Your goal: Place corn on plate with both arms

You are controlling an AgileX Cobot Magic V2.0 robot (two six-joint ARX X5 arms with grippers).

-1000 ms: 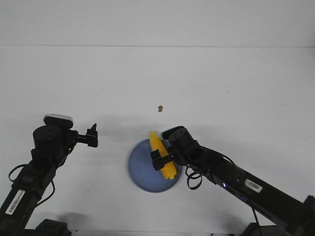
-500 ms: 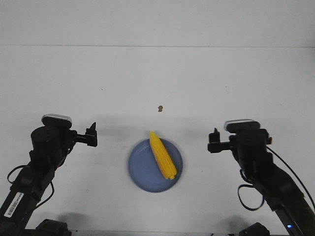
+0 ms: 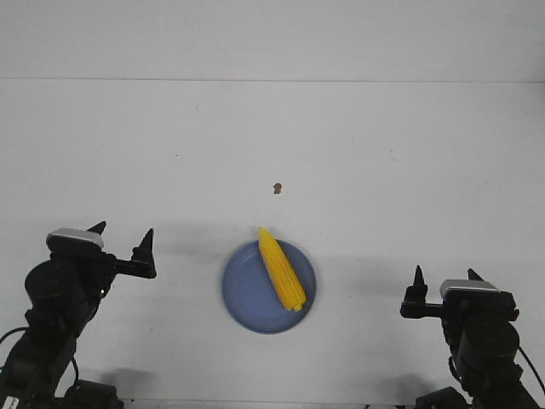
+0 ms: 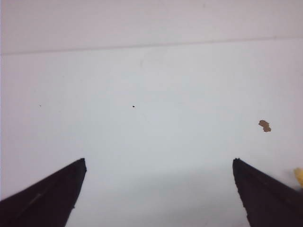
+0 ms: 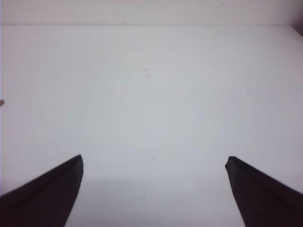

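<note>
From my station, the nearest things in the front view are the two arms, low at the table's near edge. My left gripper sits at the near left with its two pointed fingers spread apart and nothing between them. The left wrist view confirms it: both fingertips frame only bare white table, so the claw is released. My right gripper sits at the near right, a little closer to me than the left one, its two points likewise parted. In the right wrist view I see the fingers wide apart over plain tabletop, holding nothing.

Between the two arms, and well apart from both, lies the plate, round and periwinkle blue. The corn rests on it, toward the plate's right half, lying at a slant. Its blunt end points toward me and to the right, while its pointed tip reaches over the far rim and slightly to the left. Neither gripper touches the cob or the dish.

Farther out, just beyond the corn's tip, I see a small brown speck on the table. It also shows in the left wrist view. Past that, the white surface runs to the back edge.
</note>
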